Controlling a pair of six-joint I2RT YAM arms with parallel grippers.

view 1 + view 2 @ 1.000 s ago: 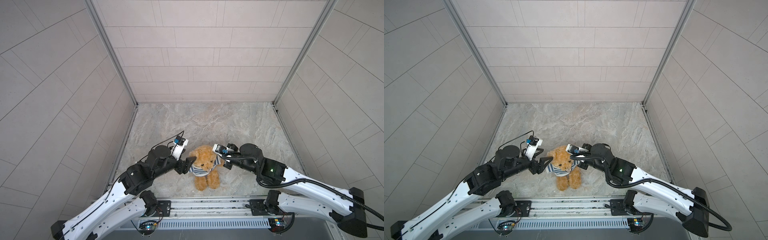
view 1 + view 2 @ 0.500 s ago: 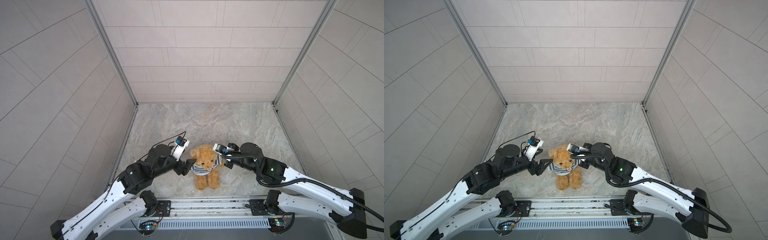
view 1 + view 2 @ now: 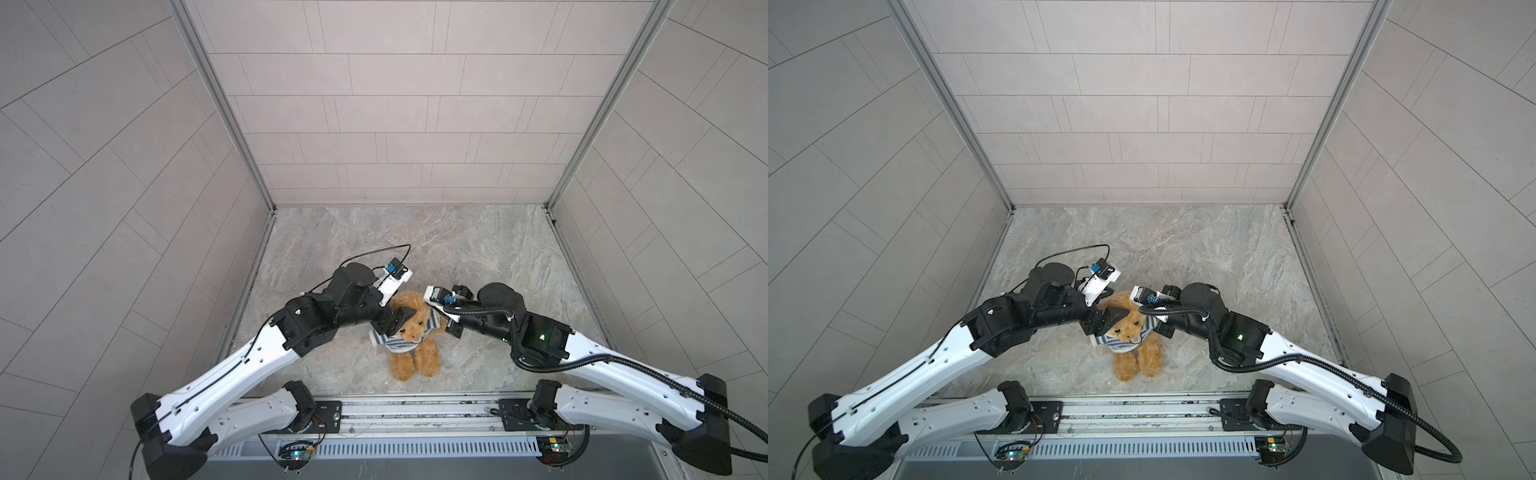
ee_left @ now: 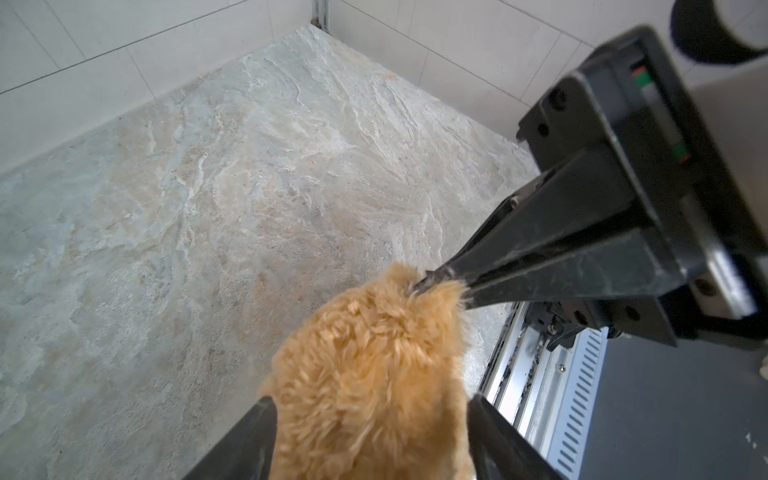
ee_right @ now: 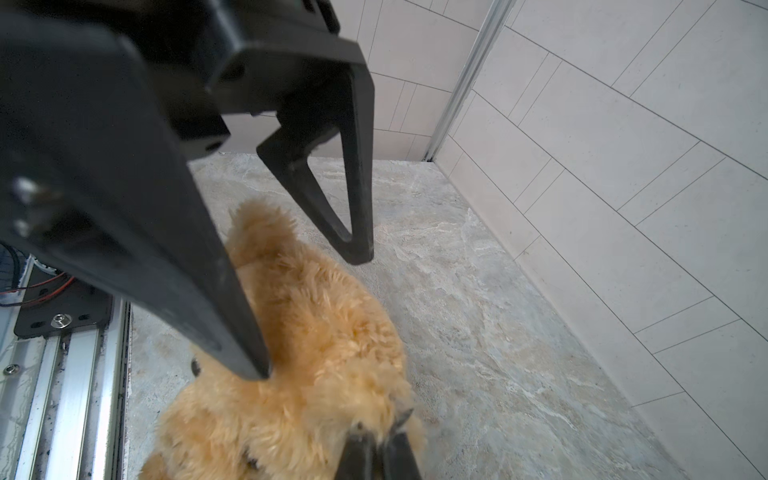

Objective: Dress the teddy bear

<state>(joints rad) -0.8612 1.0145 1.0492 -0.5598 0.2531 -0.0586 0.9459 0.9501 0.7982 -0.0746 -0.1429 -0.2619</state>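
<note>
Left gripper (image 3: 400, 323), advanced from 9 o'clock, stands wide astride fluffy golden-brown plush teddy bear (image 3: 419, 328); right gripper (image 4: 428, 286) pinches its fur.

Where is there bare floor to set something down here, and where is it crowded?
Free: the marble floor between teddy bear and back wall, and beside the right wall. Crowded: the near middle by the rail, where left pincer and right pincer meet at the bear.

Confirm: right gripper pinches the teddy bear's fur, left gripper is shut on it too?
No. The right gripper does pinch the teddy bear, but the left gripper is open: the left wrist view shows its fingers spread either side of it.
</note>
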